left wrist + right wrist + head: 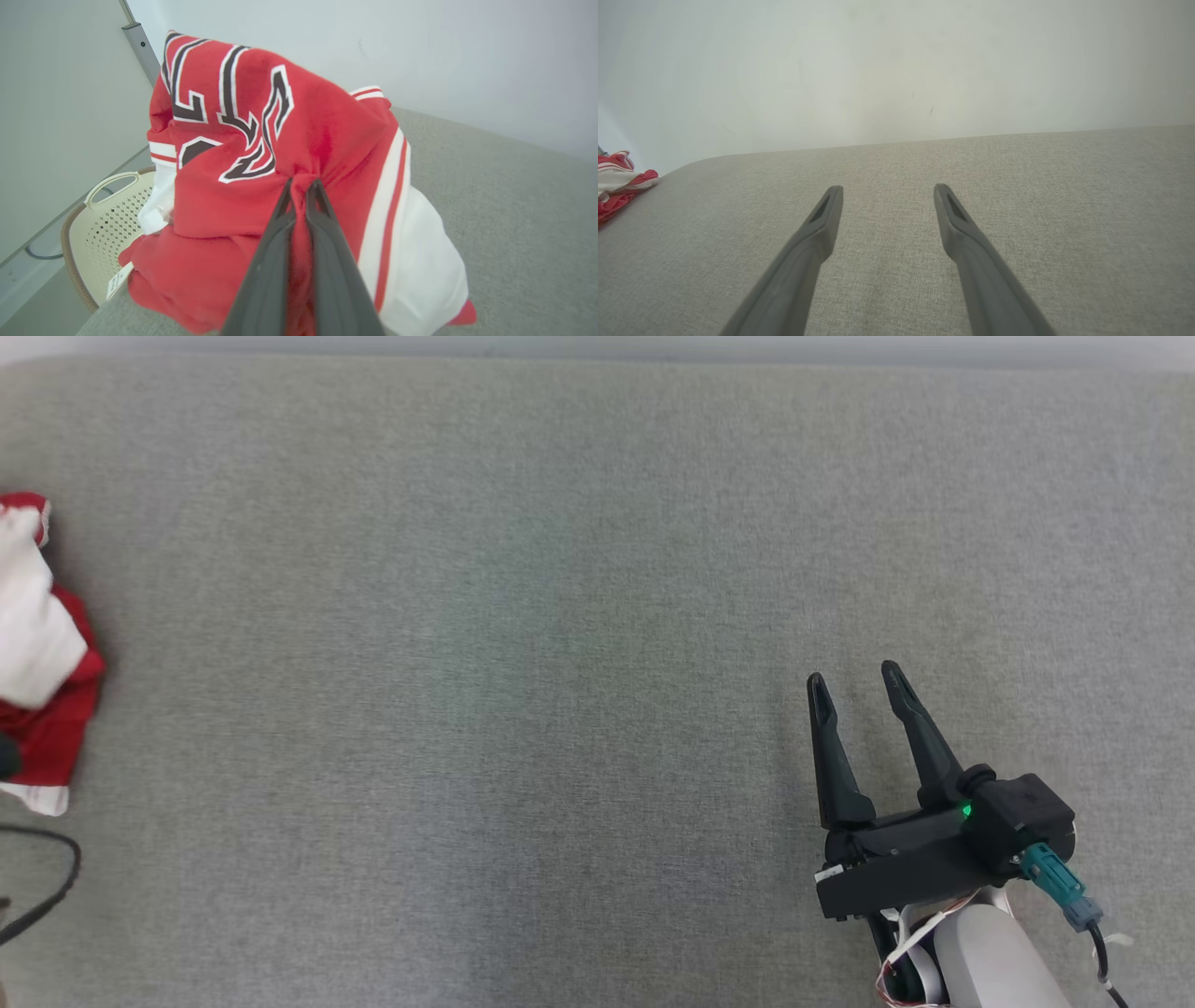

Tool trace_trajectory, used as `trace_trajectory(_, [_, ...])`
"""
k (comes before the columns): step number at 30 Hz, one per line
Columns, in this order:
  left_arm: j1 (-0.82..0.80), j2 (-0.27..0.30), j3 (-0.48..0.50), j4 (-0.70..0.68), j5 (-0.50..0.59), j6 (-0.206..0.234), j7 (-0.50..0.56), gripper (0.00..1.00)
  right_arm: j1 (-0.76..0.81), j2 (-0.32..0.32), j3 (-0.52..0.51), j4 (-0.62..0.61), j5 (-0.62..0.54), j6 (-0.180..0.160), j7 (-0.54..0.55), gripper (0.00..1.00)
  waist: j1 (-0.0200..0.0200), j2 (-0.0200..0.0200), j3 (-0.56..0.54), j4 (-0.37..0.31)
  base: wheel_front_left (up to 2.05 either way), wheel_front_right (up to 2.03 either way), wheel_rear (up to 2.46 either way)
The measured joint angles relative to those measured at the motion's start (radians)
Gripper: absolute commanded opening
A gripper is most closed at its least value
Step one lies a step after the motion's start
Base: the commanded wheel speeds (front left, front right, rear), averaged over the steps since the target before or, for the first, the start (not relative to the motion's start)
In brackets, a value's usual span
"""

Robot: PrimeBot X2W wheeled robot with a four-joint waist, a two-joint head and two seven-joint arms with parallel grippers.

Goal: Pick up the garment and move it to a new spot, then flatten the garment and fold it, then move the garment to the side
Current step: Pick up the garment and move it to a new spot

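The garment (327, 135) is a red and white jersey with black-and-white lettering, bunched in a heap at the left edge of the grey surface. In the head view the garment (42, 644) sits at the far left, partly cut off by the frame. My left gripper (301, 183) is shut, its two dark fingers pinching a fold of red cloth in the middle of the heap. My right gripper (854, 677) stands open over bare grey cloth at the lower right, far from the garment (616, 179), with nothing between its fingers.
A cream perforated basket (100, 205) with a handle stands beyond the surface's left end, behind the heap. A pale wall (896, 70) runs along the far edge of the grey surface (560, 663). A black cable (56, 877) loops at the lower left.
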Motion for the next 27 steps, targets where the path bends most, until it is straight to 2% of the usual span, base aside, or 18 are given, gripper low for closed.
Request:
trace_trajectory(6, [-0.022,0.017,-0.023,-0.119,0.004,-0.008,-0.049,0.00,0.009,0.000,-0.001,0.002,0.009,0.000,0.000,1.00,0.0000,0.0000,-0.033,0.017,0.00,0.00,0.00])
trace_trajectory(15, [-0.034,0.015,-0.053,-0.416,0.028,-0.014,-0.062,0.00,0.022,0.000,0.001,0.011,0.035,0.000,0.000,1.00,-0.0001,0.0000,-0.078,0.024,0.00,0.00,0.00])
trace_trajectory(18, [-0.033,-0.008,-0.072,-0.524,0.034,-0.002,-0.050,0.00,0.027,0.000,0.001,0.013,0.046,0.000,0.000,1.00,-0.0001,0.0000,-0.088,0.012,0.00,0.00,0.00])
trace_trajectory(27, [0.007,-0.083,-0.138,-0.848,0.026,0.016,0.075,0.00,0.044,0.000,-0.007,0.018,0.079,0.000,0.000,1.00,-0.0001,0.0000,-0.102,-0.054,0.00,0.00,0.00])
